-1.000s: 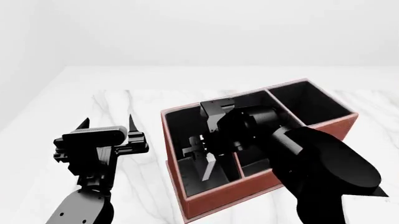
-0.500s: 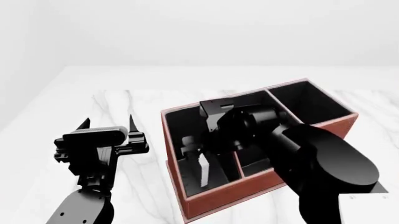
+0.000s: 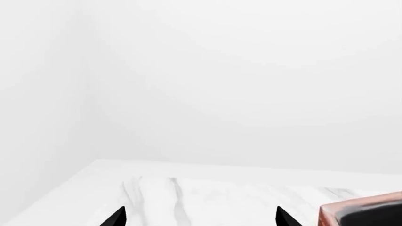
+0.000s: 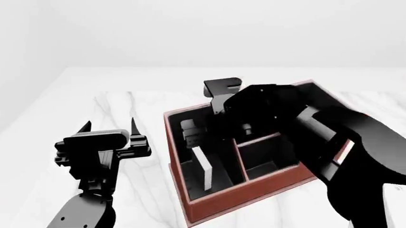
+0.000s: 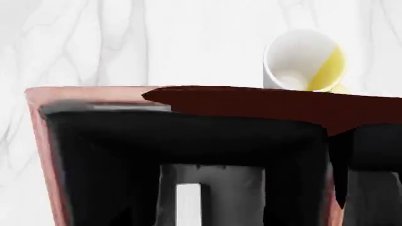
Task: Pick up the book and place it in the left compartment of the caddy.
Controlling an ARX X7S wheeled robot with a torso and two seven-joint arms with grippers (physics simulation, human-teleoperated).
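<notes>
One book (image 4: pixel 204 167) stands on edge in the caddy's (image 4: pixel 241 197) left compartment (image 4: pixel 190 156), long axis along the slot. Right pincer (image 4: pixel 190 132) is just above it toward the surface's far edge, empty, spread unclear. Left pincer (image 4: pixel 109 127) wide, well apart.

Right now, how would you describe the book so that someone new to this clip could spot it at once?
Find the caddy, the reddish-brown box on the white marble table. Its left compartment is the long black-lined slot nearest the left gripper. The book stands on edge there, a thin slab with white page edges, the only pale thing in that slot.
</notes>
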